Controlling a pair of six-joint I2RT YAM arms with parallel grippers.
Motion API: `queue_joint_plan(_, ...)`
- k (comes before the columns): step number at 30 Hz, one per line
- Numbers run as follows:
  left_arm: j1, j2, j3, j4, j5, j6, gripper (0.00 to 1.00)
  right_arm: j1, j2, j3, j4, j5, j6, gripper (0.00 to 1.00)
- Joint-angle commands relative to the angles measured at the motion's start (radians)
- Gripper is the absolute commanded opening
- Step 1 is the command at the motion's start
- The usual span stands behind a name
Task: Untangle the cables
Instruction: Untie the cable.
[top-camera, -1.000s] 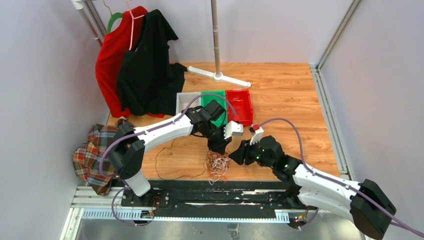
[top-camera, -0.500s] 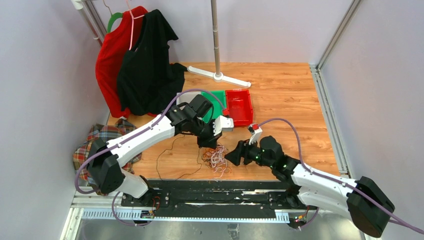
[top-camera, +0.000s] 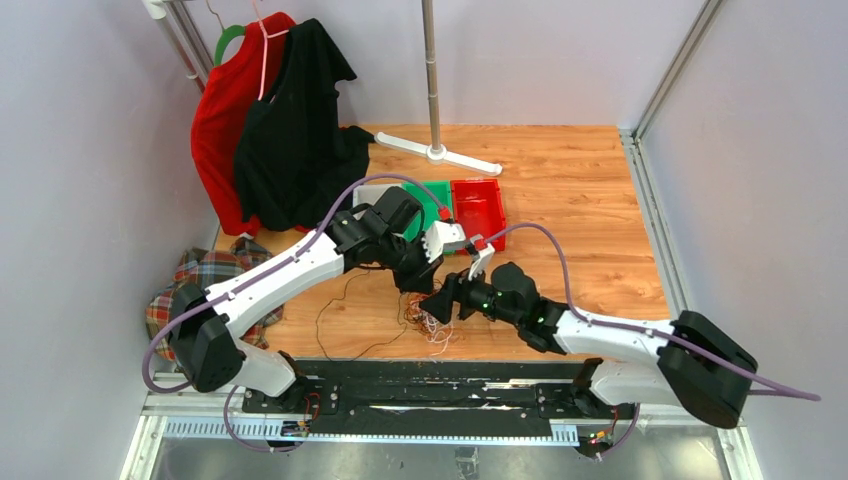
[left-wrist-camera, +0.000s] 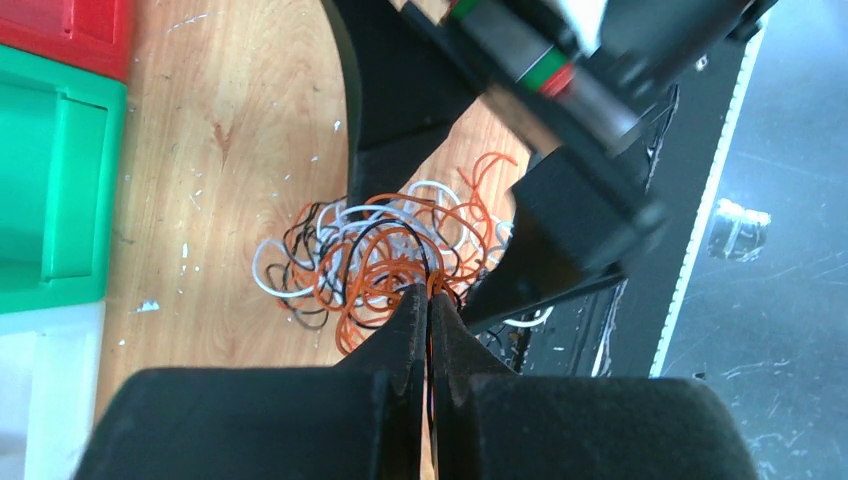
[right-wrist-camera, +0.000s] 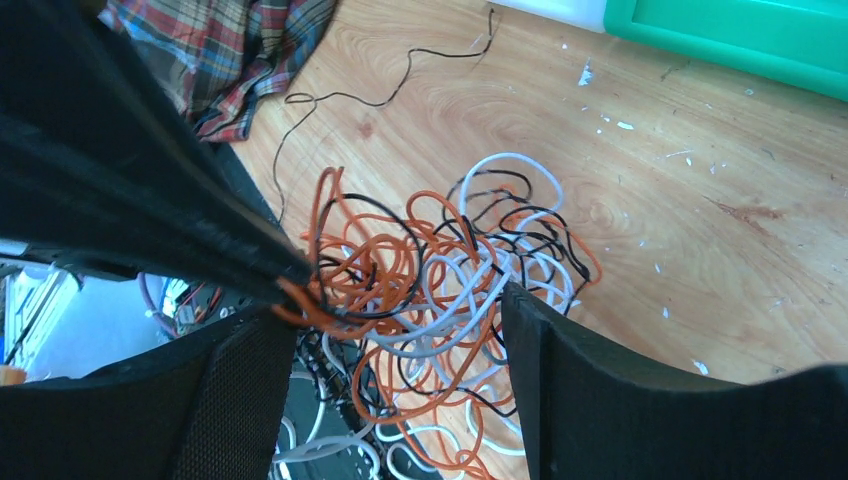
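Observation:
The cables (top-camera: 432, 322) are a fist-sized tangle of white, orange and black wires near the table's front edge, also in the left wrist view (left-wrist-camera: 385, 250) and the right wrist view (right-wrist-camera: 440, 280). My left gripper (top-camera: 420, 290) sits just above the tangle, jaws shut on orange and black strands, with its tips at the tangle's top in the left wrist view (left-wrist-camera: 429, 298). My right gripper (top-camera: 437, 303) is open, its fingers (right-wrist-camera: 560, 370) straddling the tangle from the right. A loose thin black wire (top-camera: 335, 310) trails off to the left.
White, green and red bins (top-camera: 478, 210) stand behind the arms. A plaid cloth (top-camera: 195, 290) lies at the left edge. Red and black garments (top-camera: 270, 120) hang at the back left beside a stand's pole (top-camera: 432, 90). A black rail (top-camera: 420, 385) runs along the front.
My left gripper has moved up, drawing strands of the tangle with it. My right gripper has advanced left until its open fingers reach round the tangle.

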Motion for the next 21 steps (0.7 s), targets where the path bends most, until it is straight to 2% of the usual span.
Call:
queue_joint_plan(1, 0.004, -0.037, 0.032, 0.039, 0.018, -0.096, 0.01, 0.024, 0.084, 0.042, 0.088, 0.092, 0.01, 0.71)
queue_joint_plan(5, 0.004, -0.065, 0.073, -0.029, 0.053, -0.105, 0.01, 0.025, 0.098, 0.019, 0.082, 0.179, 0.009, 0.58)
queue_joint_plan(12, 0.032, -0.153, 0.135, -0.186, -0.014, -0.016, 0.01, 0.024, 0.036, -0.1, 0.043, 0.246, 0.007, 0.38)
queue_joint_plan(17, 0.048, -0.217, 0.139, -0.25, -0.109, 0.065, 0.01, 0.022, -0.045, -0.18, -0.007, 0.291, 0.008, 0.28)
queue_joint_plan(21, 0.065, -0.251, 0.145, -0.276, -0.203, 0.129, 0.01, 0.02, -0.135, -0.215, -0.086, 0.316, -0.001, 0.26)
